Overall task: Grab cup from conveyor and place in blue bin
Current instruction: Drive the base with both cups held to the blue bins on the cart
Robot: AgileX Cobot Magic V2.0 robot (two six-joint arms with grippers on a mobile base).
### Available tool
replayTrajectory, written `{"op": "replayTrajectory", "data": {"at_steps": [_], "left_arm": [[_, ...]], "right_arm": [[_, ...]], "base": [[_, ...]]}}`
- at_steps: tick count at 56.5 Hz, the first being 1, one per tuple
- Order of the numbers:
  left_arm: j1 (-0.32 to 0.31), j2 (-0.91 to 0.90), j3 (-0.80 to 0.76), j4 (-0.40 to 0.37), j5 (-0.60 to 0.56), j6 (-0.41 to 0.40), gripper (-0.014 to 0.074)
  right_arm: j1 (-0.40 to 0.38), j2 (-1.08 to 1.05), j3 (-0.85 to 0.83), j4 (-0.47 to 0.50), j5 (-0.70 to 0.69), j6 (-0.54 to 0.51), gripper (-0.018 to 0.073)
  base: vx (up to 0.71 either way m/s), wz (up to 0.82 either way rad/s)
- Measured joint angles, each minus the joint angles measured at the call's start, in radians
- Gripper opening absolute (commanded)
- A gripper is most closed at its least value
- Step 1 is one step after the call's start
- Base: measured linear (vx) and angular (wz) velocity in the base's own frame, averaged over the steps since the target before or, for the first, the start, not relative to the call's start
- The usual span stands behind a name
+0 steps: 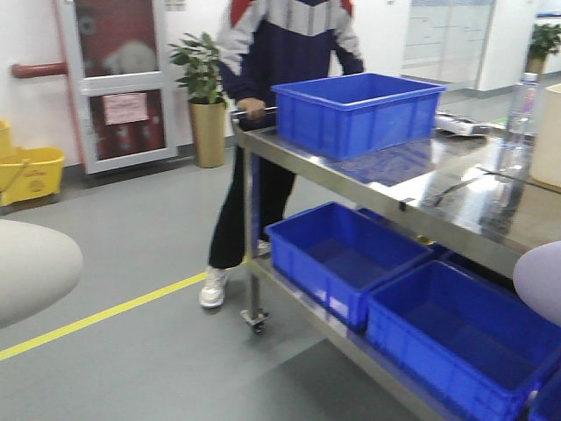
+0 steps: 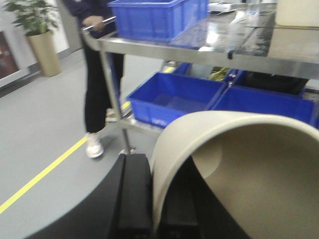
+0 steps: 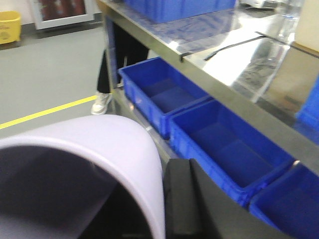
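Evidently the carry step: left gripper [image 2: 155, 199] clenched on a cream cup [image 2: 239, 164], right gripper [image 3: 164, 209] grasping a lilac cup [image 3: 99, 149]; next calls for reaching the near blue bin atop the steel trolley [image 1: 429, 189], then releasing

Steel table [image 1: 456, 197], two-tiered, on castors, with a handle at one end.
Person [image 1: 280, 44] in a navy-and-grey jacket and black trousers: at the table's handle end, one hand on the handle.
Two smaller blue shelf bins [image 1: 342, 254]: side by side on the table's lower shelf.
Clear bottle [image 1: 521, 110]: upright on the tabletop, away from the handle end.
Potted plant [image 1: 203, 96] in a gold planter: beyond the handle end, by the wall.
Yellow mop bucket [image 1: 31, 174]: well apart from the table, beyond the plant.
Yellow floor line [image 1: 96, 317]: runs toward the table's handle end.
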Motion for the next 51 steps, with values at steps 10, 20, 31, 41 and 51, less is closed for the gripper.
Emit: {"op": "replayTrajectory", "data": {"at_steps": [10, 20, 31, 41, 51], "left_arm": [[0.000, 0.000, 0.000, 0.000, 0.000, 0.000, -0.0006], [0.000, 0.000, 0.000, 0.000, 0.000, 0.000, -0.0006], [0.000, 0.000, 0.000, 0.000, 0.000, 0.000, -0.0006], [0.000, 0.000, 0.000, 0.000, 0.000, 0.000, -0.0006], [0.000, 0.000, 0.000, 0.000, 0.000, 0.000, -0.0006]], "right_arm": [[0.000, 0.000, 0.000, 0.000, -0.001, 0.000, -0.0009], [0.000, 0.000, 0.000, 0.000, -0.001, 0.000, -0.0009], [0.000, 0.000, 0.000, 0.000, -0.001, 0.000, -0.0009], [0.000, 0.000, 0.000, 0.000, -0.001, 0.000, -0.0009], [0.000, 0.000, 0.000, 0.000, -0.001, 0.000, -0.0009]], "base": [[0.34, -0.57], [0.32, -0.69], [0.29, -0.68], [0.27, -0.55], [0.26, -0.47]]}}
